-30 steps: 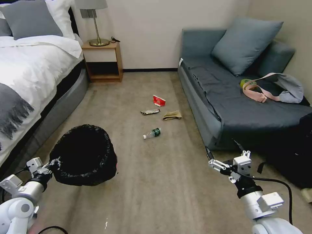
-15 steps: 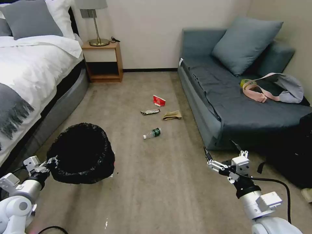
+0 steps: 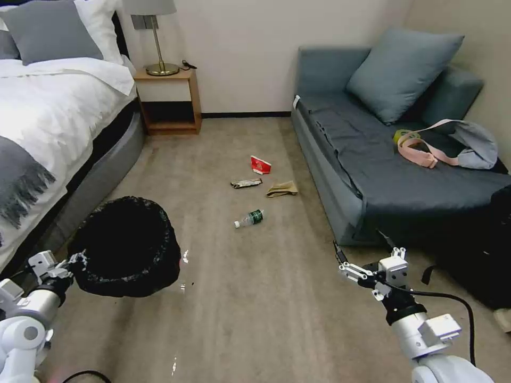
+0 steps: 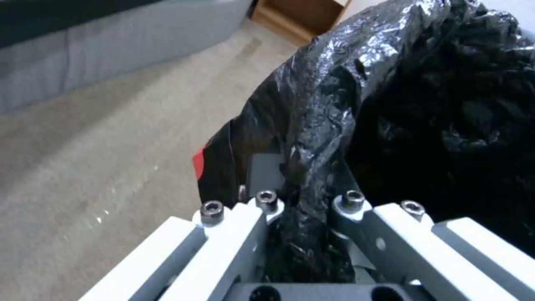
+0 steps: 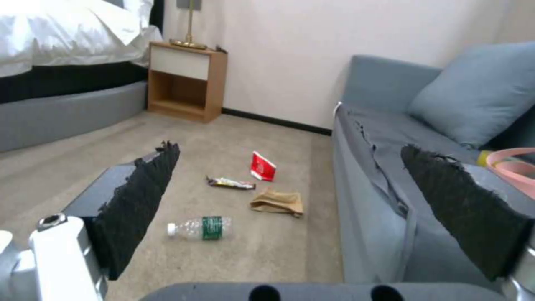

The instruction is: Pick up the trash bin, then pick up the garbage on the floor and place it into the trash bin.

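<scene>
The round trash bin lined with crinkled black plastic hangs at the lower left of the head view, off the beige carpet, gripped at its near rim by my left gripper, whose jaws are clenched on the bag-covered edge. Compared with a second ago, bin and gripper sit further left and a little higher in the frame. At centre, on the carpet, lie the clear plastic bottle with a green label, the crumpled brown paper bag, the dark silvery snack wrapper and the red-white folded carton, all unmoved. My right gripper hovers at lower right beside the grey-blue sofa, jaws spread wide, barely shifted.
</scene>
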Robot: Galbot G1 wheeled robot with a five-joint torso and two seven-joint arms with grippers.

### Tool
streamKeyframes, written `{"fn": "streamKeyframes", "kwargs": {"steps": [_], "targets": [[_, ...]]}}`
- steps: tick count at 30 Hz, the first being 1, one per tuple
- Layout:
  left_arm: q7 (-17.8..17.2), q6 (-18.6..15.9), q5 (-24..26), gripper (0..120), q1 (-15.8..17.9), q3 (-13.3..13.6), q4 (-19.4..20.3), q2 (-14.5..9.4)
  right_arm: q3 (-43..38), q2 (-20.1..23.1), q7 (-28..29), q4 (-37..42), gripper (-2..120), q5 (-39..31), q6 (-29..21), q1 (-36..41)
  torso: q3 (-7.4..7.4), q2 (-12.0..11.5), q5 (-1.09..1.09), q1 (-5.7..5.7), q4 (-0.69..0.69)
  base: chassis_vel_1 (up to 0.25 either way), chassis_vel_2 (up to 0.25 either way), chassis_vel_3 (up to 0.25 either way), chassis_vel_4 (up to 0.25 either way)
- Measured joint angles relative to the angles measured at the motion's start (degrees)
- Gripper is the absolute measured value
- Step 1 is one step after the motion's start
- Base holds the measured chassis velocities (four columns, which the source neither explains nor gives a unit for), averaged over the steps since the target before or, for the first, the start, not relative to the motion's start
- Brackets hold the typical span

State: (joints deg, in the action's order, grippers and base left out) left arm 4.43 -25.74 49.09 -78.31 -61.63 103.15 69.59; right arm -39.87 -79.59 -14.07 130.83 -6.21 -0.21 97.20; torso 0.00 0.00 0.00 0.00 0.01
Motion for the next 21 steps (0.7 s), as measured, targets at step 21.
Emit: {"fn": "streamKeyframes", "kwargs": {"steps": [21], "targets": [[-1.56,1.72,-3.25,4,3.75,-0.78,-2.86,-3.37,-0.41,-0.08,-0.7,-0.67,100,0.1,1.3,-0.29,-0.01,0.0,0.0,0.0,0.0,-0.064,0.065,0.06,-0.063]]}}
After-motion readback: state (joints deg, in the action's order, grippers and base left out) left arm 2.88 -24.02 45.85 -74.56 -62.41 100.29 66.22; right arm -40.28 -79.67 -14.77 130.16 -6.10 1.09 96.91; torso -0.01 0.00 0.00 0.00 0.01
